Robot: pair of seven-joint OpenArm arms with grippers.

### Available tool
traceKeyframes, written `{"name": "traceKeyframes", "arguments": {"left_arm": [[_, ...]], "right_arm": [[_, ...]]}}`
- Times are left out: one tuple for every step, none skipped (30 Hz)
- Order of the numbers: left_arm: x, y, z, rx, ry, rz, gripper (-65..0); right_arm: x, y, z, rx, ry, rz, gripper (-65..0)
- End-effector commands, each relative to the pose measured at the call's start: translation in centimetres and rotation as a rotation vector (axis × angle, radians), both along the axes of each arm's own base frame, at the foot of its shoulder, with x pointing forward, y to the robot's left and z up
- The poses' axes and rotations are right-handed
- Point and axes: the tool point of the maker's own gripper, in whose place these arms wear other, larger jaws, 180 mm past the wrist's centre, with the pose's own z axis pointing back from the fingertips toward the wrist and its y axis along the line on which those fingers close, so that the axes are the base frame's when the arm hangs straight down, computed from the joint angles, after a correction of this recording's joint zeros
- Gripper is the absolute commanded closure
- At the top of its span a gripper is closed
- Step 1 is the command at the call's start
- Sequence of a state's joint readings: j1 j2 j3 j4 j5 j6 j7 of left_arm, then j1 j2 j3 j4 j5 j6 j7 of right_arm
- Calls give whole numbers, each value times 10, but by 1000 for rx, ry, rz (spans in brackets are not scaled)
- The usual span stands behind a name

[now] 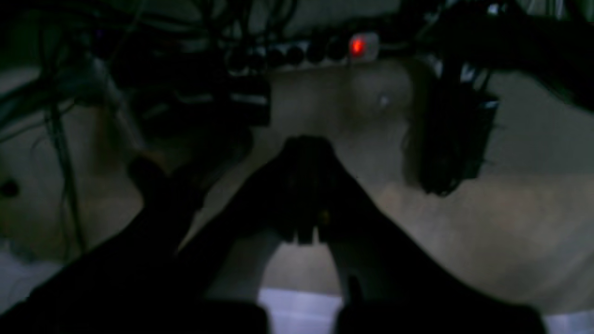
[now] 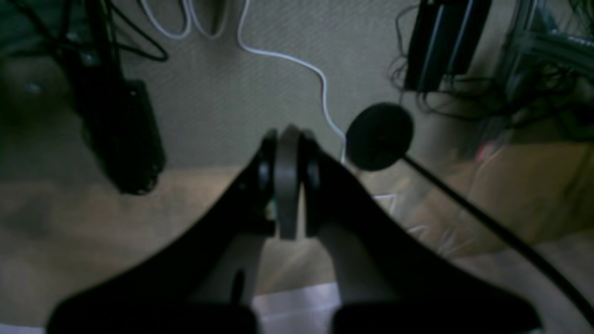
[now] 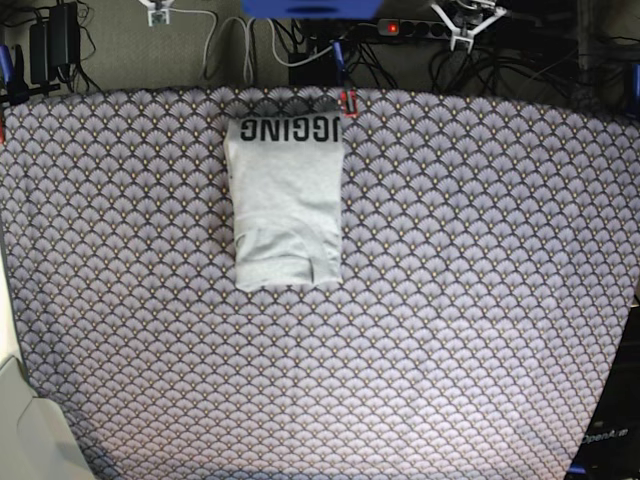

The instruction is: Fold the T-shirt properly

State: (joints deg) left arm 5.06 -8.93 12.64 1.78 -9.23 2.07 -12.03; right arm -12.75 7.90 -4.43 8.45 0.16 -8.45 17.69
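The light grey T-shirt (image 3: 287,205) lies as a folded rectangle on the patterned cloth (image 3: 480,260), at the back, left of the middle. Black upside-down lettering (image 3: 290,130) runs along its far edge. Neither arm shows in the base view. In the left wrist view my left gripper (image 1: 304,146) is shut and empty, out over the dim floor beyond the table. In the right wrist view my right gripper (image 2: 288,134) is shut and empty, also facing the floor. The T-shirt shows in neither wrist view.
A power strip with a red light (image 3: 390,27) and tangled cables lie behind the table's far edge; it also shows in the left wrist view (image 1: 357,46). A white cable (image 2: 320,79) and a black round disc on a rod (image 2: 379,136) are on the floor.
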Motion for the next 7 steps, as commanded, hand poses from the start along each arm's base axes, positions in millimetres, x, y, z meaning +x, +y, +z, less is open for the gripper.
{"name": "traceKeyframes", "arguments": {"left_arm": [[4,22,4,69,-13,30,-4],[5,32,7,113,-23,68,-4],[7,40,9,144,-36,107,-4],[6,43,10,159,-39,124,-4],[7,42,10,159,-40,120,-4],[7,42,10,158,-39,111,-4],[7,42,10,158,-38,103,-4]], "right_arm": [[2,-7,3,-45,-8,25,0],[3,-4,3,-67,-6,49,0],[5,-4,4,-94,-8,70,0],[6,1,4,-108,-9,89,0],[7,5,4,-109,-11,102,0],[13,10,2,-100,-20,109,0],[16,10,2,-100,-23,110,0]]}}
